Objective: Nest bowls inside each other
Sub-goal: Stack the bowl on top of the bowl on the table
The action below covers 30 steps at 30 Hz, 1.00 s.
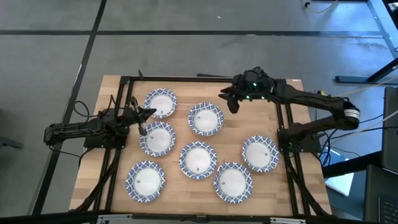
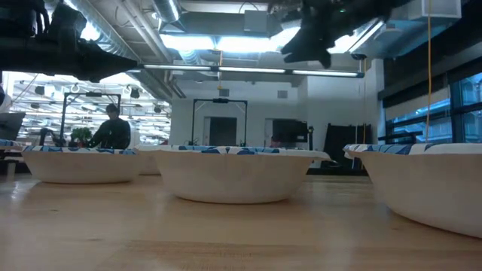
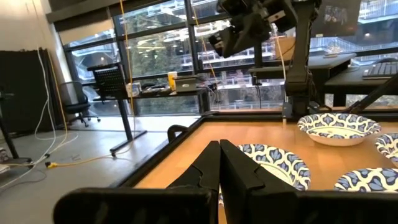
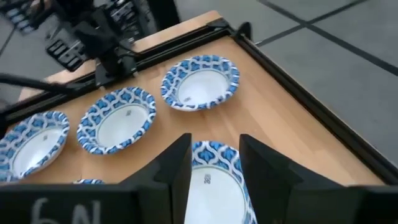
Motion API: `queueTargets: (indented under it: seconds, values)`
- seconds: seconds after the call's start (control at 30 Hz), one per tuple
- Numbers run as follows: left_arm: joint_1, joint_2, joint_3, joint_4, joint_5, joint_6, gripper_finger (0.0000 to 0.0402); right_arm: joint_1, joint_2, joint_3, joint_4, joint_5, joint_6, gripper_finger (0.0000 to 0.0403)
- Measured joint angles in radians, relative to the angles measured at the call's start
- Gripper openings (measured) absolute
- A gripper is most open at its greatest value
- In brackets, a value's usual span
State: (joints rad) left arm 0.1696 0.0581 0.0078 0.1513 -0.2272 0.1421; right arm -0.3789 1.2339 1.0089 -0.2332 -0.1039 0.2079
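Seven bowls with white centres and blue-and-white patterned rims stand apart on the wooden table, each on its base. Among them are one at the far left (image 1: 161,102), one in the far middle (image 1: 206,119) and one in the left middle (image 1: 157,138). My left gripper (image 1: 147,114) is shut, raised at the table's left side, between the far-left bowl and the left-middle bowl. My right gripper (image 1: 231,101) is open and raised, beside and above the far-middle bowl (image 4: 214,183), which shows between its fingers in the right wrist view. The low view shows it high up (image 2: 307,39).
More bowls stand at the centre (image 1: 198,159), right (image 1: 259,152), near left (image 1: 145,180) and near middle (image 1: 232,182). A black frame rail (image 1: 283,118) runs along each side of the table. Bare wood lies at the far right corner (image 1: 261,112).
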Motion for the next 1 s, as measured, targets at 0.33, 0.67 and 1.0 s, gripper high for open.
queueTargets:
  seconds: [0.33, 0.67, 1.0]
  values:
    - [0.0, 0.0, 0.0, 0.0, 0.005, -0.001, 0.0, 0.06, -0.256, -0.224, 0.005, 0.032, 0.113, 0.0136]
    - [0.0, 0.0, 0.0, 0.0, -0.064, -0.106, 0.0008, 0.096, -0.399, -0.329, 0.036, 0.032, 0.114, 0.0136]
    - [0.0, 0.0, 0.0, 0.0, -0.113, -0.114, 0.0093, 0.095, -0.394, -0.33, 0.026, 0.033, 0.043, 0.0136]
